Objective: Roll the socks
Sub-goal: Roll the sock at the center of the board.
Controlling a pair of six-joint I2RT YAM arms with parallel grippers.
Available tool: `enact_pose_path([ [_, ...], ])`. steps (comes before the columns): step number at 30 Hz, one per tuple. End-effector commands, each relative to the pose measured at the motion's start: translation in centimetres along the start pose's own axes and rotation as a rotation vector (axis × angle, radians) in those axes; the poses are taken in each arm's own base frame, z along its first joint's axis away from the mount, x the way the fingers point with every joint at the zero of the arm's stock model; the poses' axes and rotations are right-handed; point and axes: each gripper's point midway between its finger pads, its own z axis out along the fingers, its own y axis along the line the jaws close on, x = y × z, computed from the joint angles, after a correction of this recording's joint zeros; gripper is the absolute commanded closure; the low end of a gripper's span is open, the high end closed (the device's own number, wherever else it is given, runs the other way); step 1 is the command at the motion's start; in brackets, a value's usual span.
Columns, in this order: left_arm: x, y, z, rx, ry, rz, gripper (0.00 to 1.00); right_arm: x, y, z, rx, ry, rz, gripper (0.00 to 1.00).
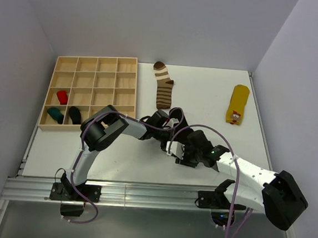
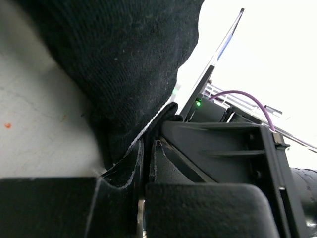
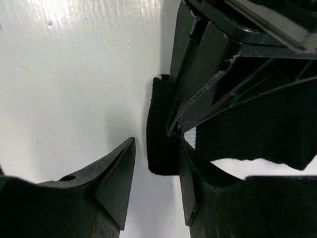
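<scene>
The left gripper [image 2: 147, 166] is pressed together, pinching the edge of the black sock [image 2: 133, 64]. The right gripper [image 3: 157, 158] is spread open, with a bunched end of that sock between its fingers. The sock sits in the middle of the table [image 1: 205, 101], soft and crumpled. I think the roll is just starting. Next, the right gripper should squeeze that end.

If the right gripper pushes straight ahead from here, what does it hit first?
The black sock: its folded edge lies between the fingers of the open right gripper, pinched by the left gripper. That gripper's fingers probably come next, though depth is unclear.
</scene>
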Motion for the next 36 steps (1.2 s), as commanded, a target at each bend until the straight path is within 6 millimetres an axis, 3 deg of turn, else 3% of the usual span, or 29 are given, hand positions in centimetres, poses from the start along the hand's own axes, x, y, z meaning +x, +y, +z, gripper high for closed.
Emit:
enact_pose_path([
  [1, 0.8, 3.2, 0.5, -0.075, 0.027, -0.044, 1.0, 0.3, 0.0, 0.8, 0.002, 0.023, 0.009, 0.54],
  [7, 1.1, 2.9, 0.2, -0.069, 0.047, -0.029, 1.0, 0.6, -0.5, 1.5, 0.021, 0.06, 0.02, 0.58],
  [11, 1.1, 2.7, -0.2, -0.061, 0.047, -0.025, 1.0, 0.6, -0.1, 1.8, -0.014, 0.078, 0.048, 0.79],
  [14, 0.8, 2.3, -0.7, -0.044, 0.034, -0.018, 0.95, 0.7, 0.6, 1.9, -0.058, 0.083, 0.059, 0.82],
  [24, -3.3, -0.3, -3.8, -0.03, -0.177, 0.062, 0.63, -0.2, 2.4, 0.8, -0.202, 0.066, 0.099, 0.85],
  [28, -4.7, -1.6, -5.2, -0.022, -0.277, 0.082, 0.6, -0.4, 2.5, 0.5, -0.234, 0.052, 0.125, 0.85],
  [35, -6.0, -1.3, -7.3, -0.061, -0.435, 0.06, 0.65, -0.8, 1.8, -0.5, -0.331, 0.014, 0.222, 0.86],
  [36, -6.0, -0.5, -7.6, -0.074, -0.465, 0.036, 0.66, -0.7, 1.3, -0.6, -0.336, 0.002, 0.261, 0.86],
])
